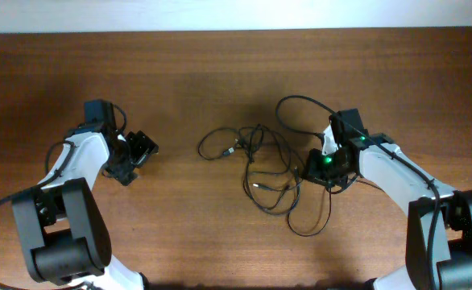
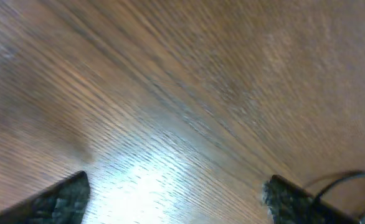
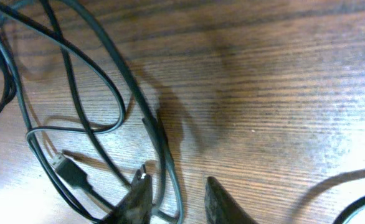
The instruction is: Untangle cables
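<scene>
The cables (image 1: 262, 167) are thin black cords lying in loose tangled loops at the table's middle, with one loop reaching toward the far right. My right gripper (image 1: 317, 166) sits low at the tangle's right edge. In the right wrist view its fingers (image 3: 141, 194) stand slightly apart, and cable strands (image 3: 165, 163) run through the gap beside the left finger without being pinched. A small plug (image 3: 68, 169) lies to the left. My left gripper (image 1: 142, 150) is well left of the tangle. Its jaws are wide open over bare wood (image 2: 176, 183), holding nothing.
The brown wooden table (image 1: 220, 72) fills the view, its far edge against a pale wall. A thicker black cable (image 2: 350, 183) of the left arm curves beside its right finger. Both arm bases stand at the near corners.
</scene>
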You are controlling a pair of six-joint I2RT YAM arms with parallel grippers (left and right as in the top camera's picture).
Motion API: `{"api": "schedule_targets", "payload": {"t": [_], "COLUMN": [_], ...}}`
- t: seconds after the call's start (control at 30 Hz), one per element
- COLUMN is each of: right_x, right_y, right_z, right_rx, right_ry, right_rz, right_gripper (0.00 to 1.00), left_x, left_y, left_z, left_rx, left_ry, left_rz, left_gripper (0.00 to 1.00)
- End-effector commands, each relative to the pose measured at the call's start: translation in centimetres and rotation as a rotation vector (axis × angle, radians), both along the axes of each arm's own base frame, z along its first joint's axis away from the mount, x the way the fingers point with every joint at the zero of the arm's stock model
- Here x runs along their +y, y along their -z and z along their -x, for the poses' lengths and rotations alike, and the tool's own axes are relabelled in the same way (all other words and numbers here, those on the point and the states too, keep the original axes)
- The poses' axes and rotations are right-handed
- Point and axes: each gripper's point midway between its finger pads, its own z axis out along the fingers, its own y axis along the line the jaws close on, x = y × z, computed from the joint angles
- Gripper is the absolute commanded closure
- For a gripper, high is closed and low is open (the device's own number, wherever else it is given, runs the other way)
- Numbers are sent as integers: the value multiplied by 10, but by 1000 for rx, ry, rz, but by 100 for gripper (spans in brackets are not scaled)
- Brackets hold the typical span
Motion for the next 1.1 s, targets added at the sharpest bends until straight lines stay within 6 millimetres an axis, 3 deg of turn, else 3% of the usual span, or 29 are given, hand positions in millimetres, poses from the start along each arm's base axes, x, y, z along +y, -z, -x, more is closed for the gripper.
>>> {"api": "schedule_targets", "payload": {"t": [0.0,0.07,0.13,0.2,0.33,0.47,0.63,0.7,0.77,0.8,0.83,0.87,0.93,0.97,1.07], "right_x": [-3,-10,-23,-34,-34,-23,-23,-23,-23,-23,-23,-23,-23,-23,-23], "right_y": [0,3,6,8,9,3,3,3,3,3,3,3,3,3,3], "right_z": [0,-2,-5,-9,-7,-22,-24,-24,-24,-24,-24,-24,-24,-24,-24], "right_rx": [-30,-40,-52,-69,-56,-122,-127,-127,-127,-127,-127,-127,-127,-127,-127], "right_ry": [-49,-41,-28,-16,-14,-15,-14,-14,-14,-14,-14,-14,-14,-14,-14], "right_rz": [34,77,153,217,218,157,156,156,156,156,156,156,156,156,156], "right_gripper": [36,7,0,2,2,2,2,2,2,2,1,2,2,2,2], "left_x": [-17,-21,-30,-43,-74,-126,-163,-180,-192,-196,-191,-183,-174,-176,-194], "left_y": [-8,-9,-10,-12,-14,-20,-23,-26,-28,-29,-28,-25,-22,-23,-51], "left_z": [-8,-10,-15,-21,-28,-34,-33,-33,-34,-35,-37,-41,-43,-41,-38], "left_rx": [-83,-98,-127,-156,-209,-307,-347,-393,-419,-430,-427,-418,-400,-399,-508], "left_ry": [131,151,211,268,407,644,739,825,858,865,857,844,830,835,948], "left_rz": [77,85,76,70,53,27,29,18,17,17,-18,-69,-123,-109,-40], "left_gripper": [1,1,1,1,0,1,1,12,10,9,1,1,12,12,20]}}
